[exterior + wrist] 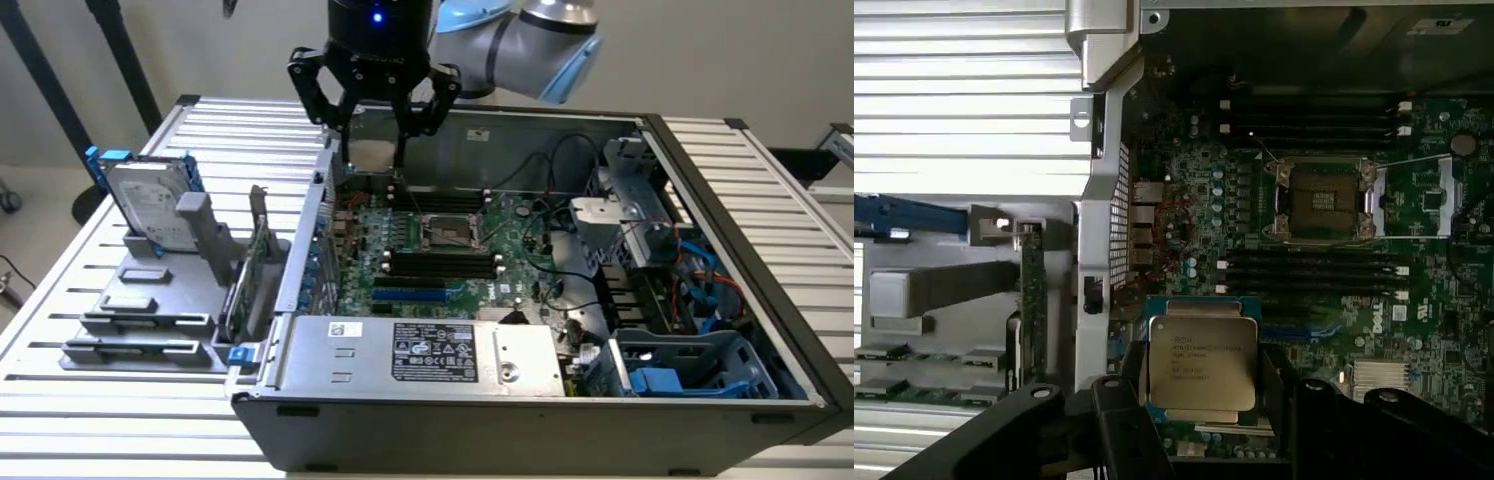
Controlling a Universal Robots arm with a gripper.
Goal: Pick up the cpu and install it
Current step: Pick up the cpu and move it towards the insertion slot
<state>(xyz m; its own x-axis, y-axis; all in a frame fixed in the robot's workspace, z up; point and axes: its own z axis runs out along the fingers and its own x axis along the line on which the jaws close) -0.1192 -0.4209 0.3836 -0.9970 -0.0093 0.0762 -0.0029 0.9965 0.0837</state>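
Pickup done: gripper (pixel 1202 405) jaws clamp the cpu (pixel 1202 362) above the board. Socket (pixel 1320 200) open and empty; not installed yet.

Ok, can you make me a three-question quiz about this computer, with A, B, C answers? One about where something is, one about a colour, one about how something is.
1. Where is the cpu?
A) held in the gripper
B) in the socket
C) on the grey stand

2. What colour is the frame around the hard drive?
A) red
B) blue
C) yellow

3. How is the motherboard socket?
A) filled with a chip
B) covered by a fan
C) empty

Answers:
1 A, the black fingers clamp the chip above the board.
2 B, blue edges show beside the drive.
3 C, its bare contact field shows.
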